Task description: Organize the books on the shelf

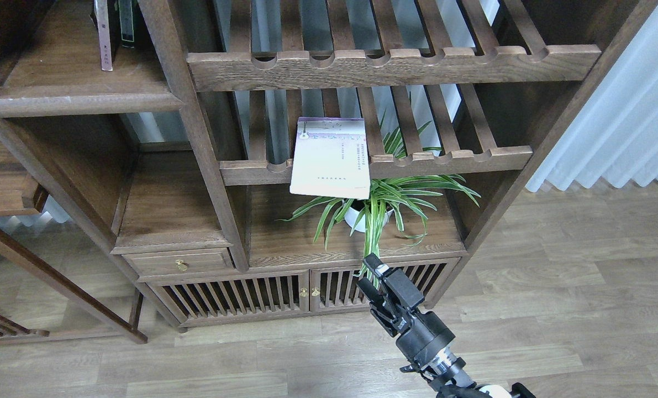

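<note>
Nearest me, right gripper hangs low before the cabinet, jaws a little apart on nothing. Farther up, the lavender-cream book lies flat on a slatted rack, overhanging its rail above the plant. I'd come at the overhanging edge level, clear of the leaves, then carry it left and up to the shelf where two books stand.

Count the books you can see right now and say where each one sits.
3. A pale lavender-cream book lies on the lower slatted rack, overhanging its front. Two stand on the upper-left shelf: a maroon book and a dark green-spined book. More may be hidden.
</note>
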